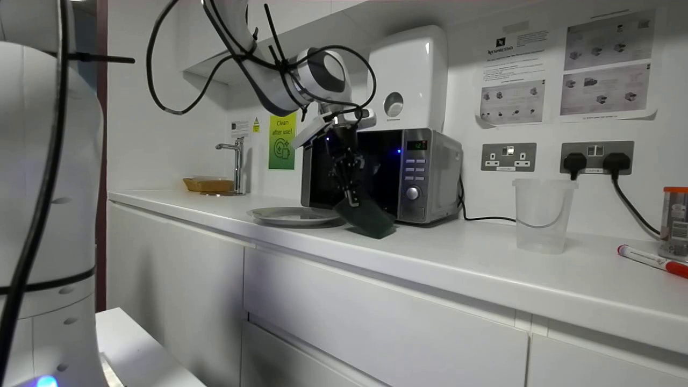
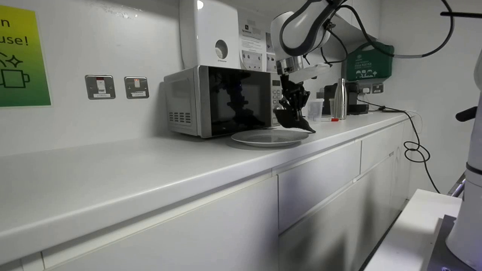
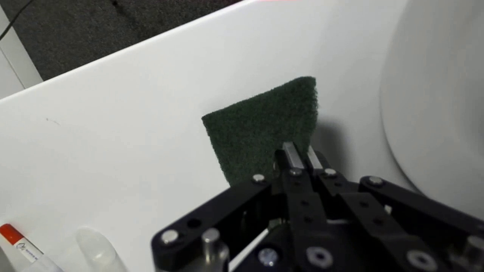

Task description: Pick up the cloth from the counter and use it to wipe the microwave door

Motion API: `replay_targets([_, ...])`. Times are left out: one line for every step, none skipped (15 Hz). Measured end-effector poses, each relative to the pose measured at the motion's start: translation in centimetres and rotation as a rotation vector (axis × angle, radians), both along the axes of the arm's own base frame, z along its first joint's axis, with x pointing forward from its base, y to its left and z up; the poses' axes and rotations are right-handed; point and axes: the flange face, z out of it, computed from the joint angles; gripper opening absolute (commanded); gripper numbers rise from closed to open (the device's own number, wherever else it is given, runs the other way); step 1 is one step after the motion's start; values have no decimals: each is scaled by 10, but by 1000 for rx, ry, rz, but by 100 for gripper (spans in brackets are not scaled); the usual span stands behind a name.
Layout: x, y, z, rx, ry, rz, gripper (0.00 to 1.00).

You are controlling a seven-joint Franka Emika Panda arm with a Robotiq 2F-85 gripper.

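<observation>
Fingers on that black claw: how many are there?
2: in the wrist view, one finger lies over the cloth, the other finger at its edge, pinching it between them. No others show.

Soft shadows are cast on the cabinet fronts [image 1: 376,328] in both exterior views. A dark reflection is caught in the microwave door [image 2: 241,101], and a blurred shadow is thrown beside the cloth [image 3: 261,128].

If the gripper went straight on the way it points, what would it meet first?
Probably the counter beside the plate, with the cloth the gripper holds leading; whether the cloth touches down now is unclear.
</observation>
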Motion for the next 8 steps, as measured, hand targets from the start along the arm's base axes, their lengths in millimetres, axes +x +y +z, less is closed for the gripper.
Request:
replay_targets([3, 1, 5, 23, -13, -17, 1])
replay_targets([6, 2, 11, 49, -26, -37, 1])
replay_targets([9, 2, 16, 77, -40, -57, 1])
replay_targets([12, 4, 22, 110, -52, -82, 1])
replay_targets([14, 5, 28, 147, -62, -108, 1])
replay_targets([17, 6, 33, 191, -67, -139, 1])
replay_targets([19, 7, 39, 239, -69, -172, 1])
replay_targets([21, 9, 44, 288, -71, -204, 1])
